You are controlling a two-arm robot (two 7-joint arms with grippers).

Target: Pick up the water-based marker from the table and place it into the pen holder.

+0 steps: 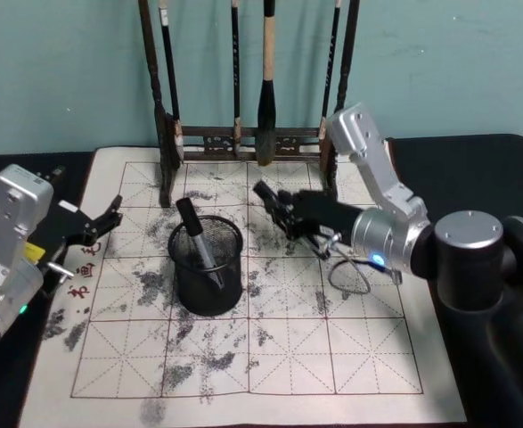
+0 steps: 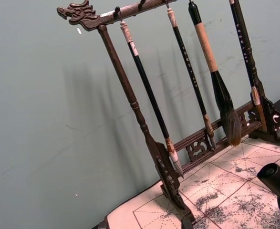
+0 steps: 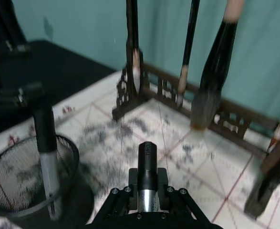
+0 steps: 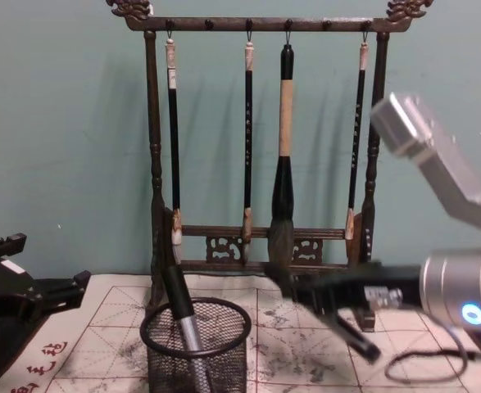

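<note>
Currently the right gripper (image 1: 274, 203) hovers over the ink-stained practice mat (image 1: 288, 348), just right of the pen holder (image 1: 206, 290) and a little behind it, not above its opening. Its fingers are closed tight on a marker (image 3: 148, 160), which lies along the line of the fingers with its black end sticking out forward and its silver barrel clamped between them. The marker points toward the brush rack (image 4: 154, 164), which stands at the back edge of the mat close ahead of the gripper. Four brushes (image 4: 283, 196) hang from the rack's top bar, their tips low near the bottom rail.

A second marker (image 1: 192, 230) stands inside the pen holder, leaning against the far left of the rim, black cap up and well clear of the top. It takes up that side of the cup, while the near and right parts of the opening are free.

The left gripper (image 1: 110, 217) sits at the mat's left edge, well apart from the holder, fingers parted and holding nothing.
</note>
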